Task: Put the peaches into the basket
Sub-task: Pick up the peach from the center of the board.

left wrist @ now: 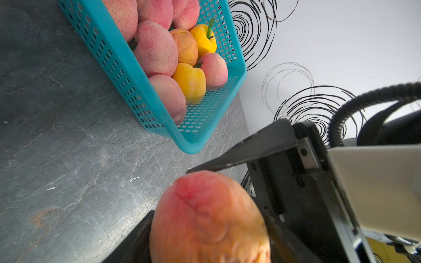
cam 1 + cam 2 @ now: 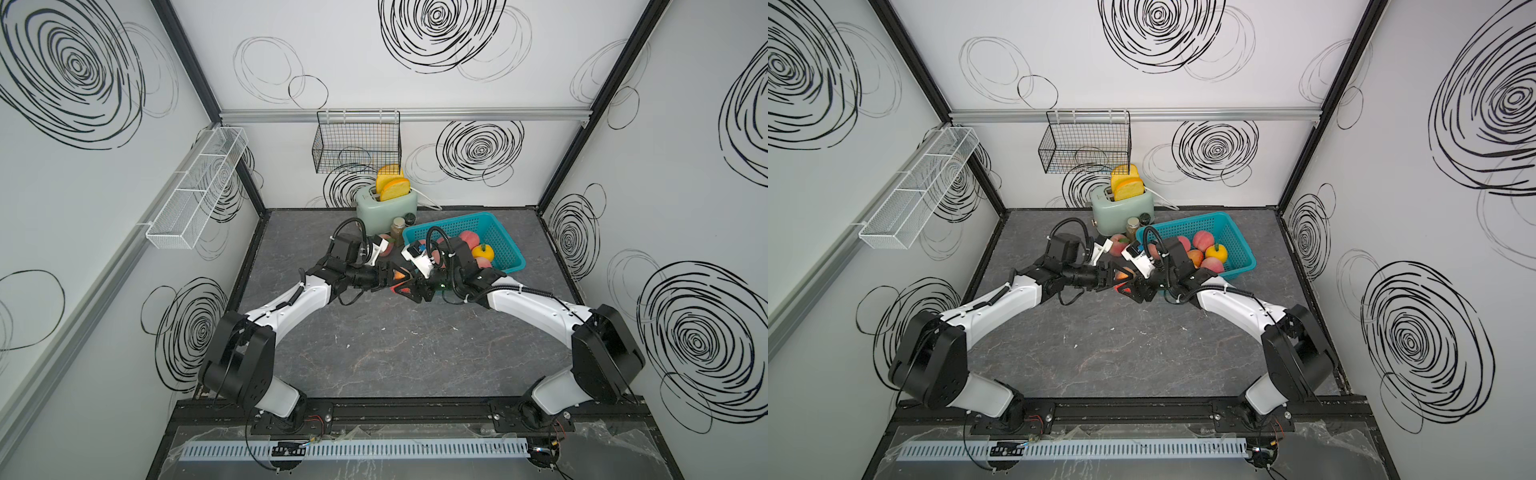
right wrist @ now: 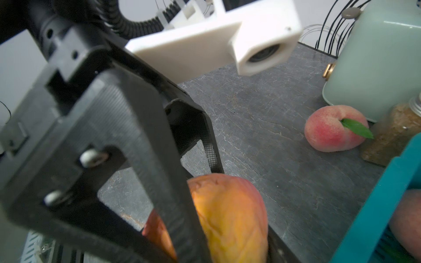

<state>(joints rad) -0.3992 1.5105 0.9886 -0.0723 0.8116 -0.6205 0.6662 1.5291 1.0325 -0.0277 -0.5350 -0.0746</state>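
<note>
An orange-red peach (image 2: 400,274) (image 1: 209,218) (image 3: 230,218) hangs just above the table, in front of the basket's near left corner. My left gripper (image 1: 208,230) is shut on it. My right gripper (image 3: 225,227) comes from the opposite side and is shut on the same peach; its black fingers (image 1: 241,157) press the fruit's sides. The teal basket (image 2: 505,245) (image 2: 1241,245) (image 1: 127,75) holds several pink peaches (image 2: 1203,240) (image 1: 157,50) and three yellow-orange ones (image 1: 191,84). One more pink peach with a green leaf (image 2: 1119,243) (image 3: 330,129) lies on the table beside the toaster.
A mint toaster (image 2: 386,212) with two yellow bread slices stands at the back, and a spice jar (image 2: 1133,227) (image 3: 391,134) stands between it and the basket. A black wire basket (image 2: 357,143) and a long white mesh rack (image 2: 195,191) hang on the walls.
</note>
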